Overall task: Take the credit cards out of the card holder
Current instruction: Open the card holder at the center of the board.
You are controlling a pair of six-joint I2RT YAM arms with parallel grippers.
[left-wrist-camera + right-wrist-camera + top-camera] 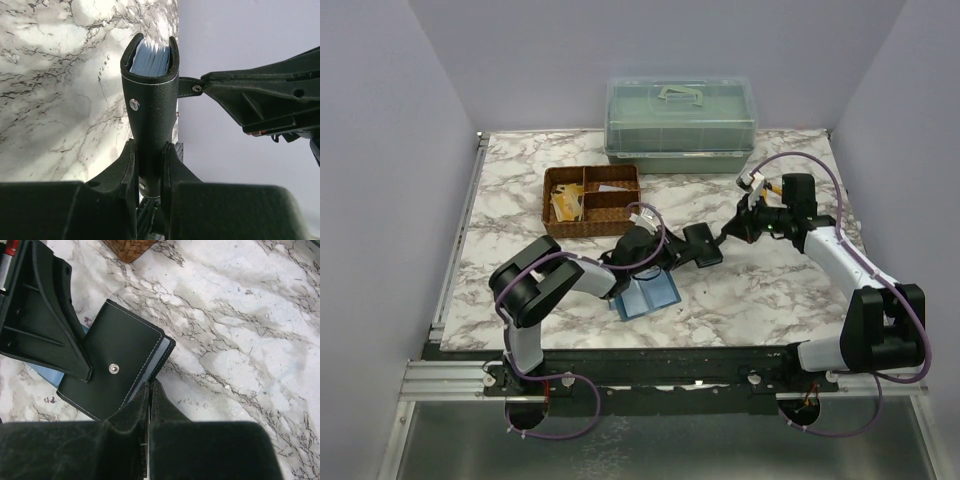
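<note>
**Black card holder clamped between both my grippers**

Black grained leather fills the gap between my two tools. The card holder (150, 110) stands lengthwise out of my left gripper (149, 150), whose two fingers press on its opposite faces at the near end, closed as far as the thickness of the wallet allows. At the far end the two covers gape a little, and the blue-grey inside (150, 59) shows between them.

From the holder's right edge the snap tab (186, 86) sticks out sideways. My right gripper (150, 386) has its fingers fully together right at that edge, and the left wrist view shows its tip pinching the end of the tab. A metal stud (114, 369) sits on the outer cover, just beside that pinch.

Seen from above, the holder lies midway between the two arms, over the marble table (240, 315), next to the light-blue folder (645, 297) and in front of the wicker basket (592, 200). It does not touch the tabletop.
</note>
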